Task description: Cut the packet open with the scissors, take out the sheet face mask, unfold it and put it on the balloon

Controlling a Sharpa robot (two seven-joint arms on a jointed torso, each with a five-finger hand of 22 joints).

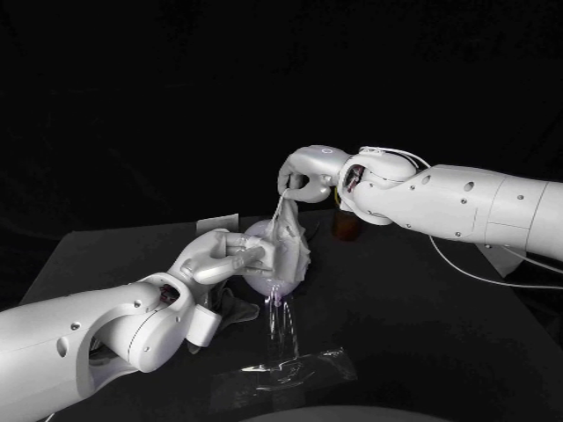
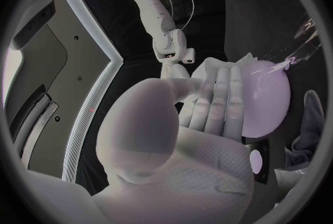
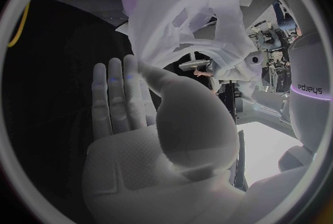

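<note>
The right hand (image 1: 310,176) sits just above the middle of the head view, nipping the top edge of the sheet face mask (image 1: 288,233) between its thumb and the fingers beside it, while its other fingers stand out straight. Holding it that high looks deliberate. The wet sheet hangs down under its own weight and opens out in front of the balloon (image 1: 279,281), which spares any fiddling with the folds.

The lower part of the mask still hangs in front of the balloon, crumpled rather than smooth, so I'd say the fitting is under way but not finished.

The left hand (image 1: 224,255) comes in from the lower left. Its fingers hold the mask's edge against the thumb, presumably to spread the sheet.

Clear tape holds the balloon to the desk (image 1: 421,334) near the bottom of the frame, well apart from both hands.
</note>
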